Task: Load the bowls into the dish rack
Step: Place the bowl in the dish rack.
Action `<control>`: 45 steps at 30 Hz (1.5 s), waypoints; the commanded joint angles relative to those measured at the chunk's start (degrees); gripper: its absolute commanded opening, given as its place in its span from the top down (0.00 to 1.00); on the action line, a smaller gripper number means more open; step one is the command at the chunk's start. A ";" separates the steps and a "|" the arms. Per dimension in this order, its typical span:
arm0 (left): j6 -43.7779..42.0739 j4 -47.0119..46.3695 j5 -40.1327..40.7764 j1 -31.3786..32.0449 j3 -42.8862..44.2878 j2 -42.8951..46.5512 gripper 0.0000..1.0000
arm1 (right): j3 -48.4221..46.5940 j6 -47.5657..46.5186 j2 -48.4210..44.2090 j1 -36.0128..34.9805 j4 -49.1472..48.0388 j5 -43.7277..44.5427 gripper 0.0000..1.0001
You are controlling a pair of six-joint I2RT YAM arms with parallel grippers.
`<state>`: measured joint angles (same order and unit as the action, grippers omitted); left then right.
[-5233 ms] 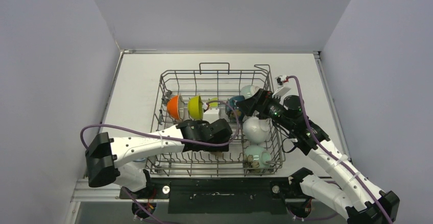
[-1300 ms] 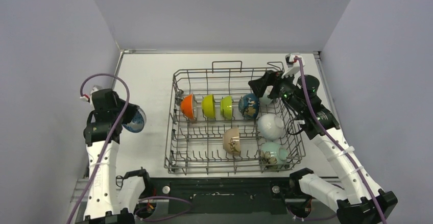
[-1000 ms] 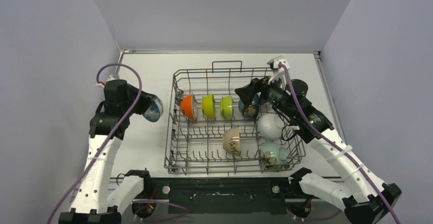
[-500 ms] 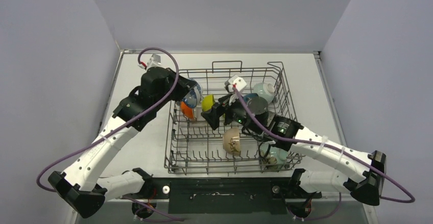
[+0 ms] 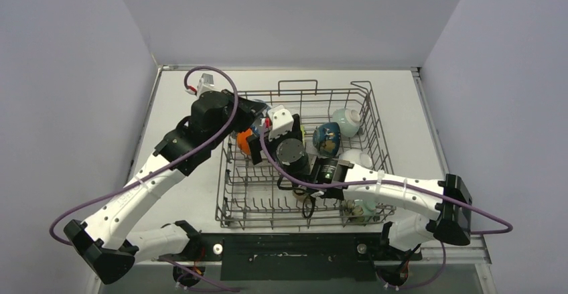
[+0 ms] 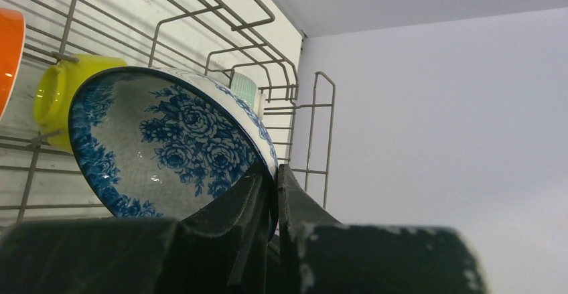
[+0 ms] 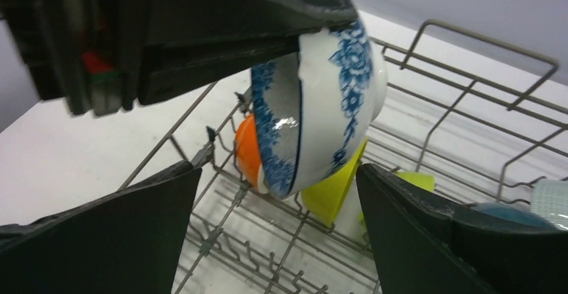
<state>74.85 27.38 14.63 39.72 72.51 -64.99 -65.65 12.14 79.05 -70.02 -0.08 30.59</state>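
My left gripper is shut on the rim of a blue-patterned bowl, holding it tilted over the back left part of the dish rack. In the right wrist view that bowl hangs just above an orange bowl and a yellow bowl standing in the rack. My right gripper is open, its fingers spread wide on either side below the held bowl without touching it. From above, the left gripper and right gripper meet over the orange bowl.
A dark blue bowl, a pale green bowl and a white bowl stand in the rack's right side. My right arm lies across the rack's middle. Upright tines and the rack's wire wall are close to the held bowl.
My left arm has brought the blue-patterned bowl from the table's left to over the rack's back left. My right arm swung from the rack's right side across to that bowl.
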 commanded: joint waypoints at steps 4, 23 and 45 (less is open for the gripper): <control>3.28 -7.41 0.84 0.35 -1.65 4.35 1.00 | -6.80 -4.48 4.22 -0.21 -3.85 12.38 0.30; -14.07 -20.88 -3.19 -1.40 -9.92 9.89 0.03 | -1.51 2.46 -3.09 14.45 -0.38 -11.68 0.95; -23.13 -40.83 -45.76 -13.89 -31.12 16.56 0.03 | 2.78 17.11 -7.08 38.45 -8.17 -76.04 0.95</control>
<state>49.93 -1.04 -21.30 26.15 42.85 -48.58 -62.28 24.10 71.77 -31.53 2.74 -32.75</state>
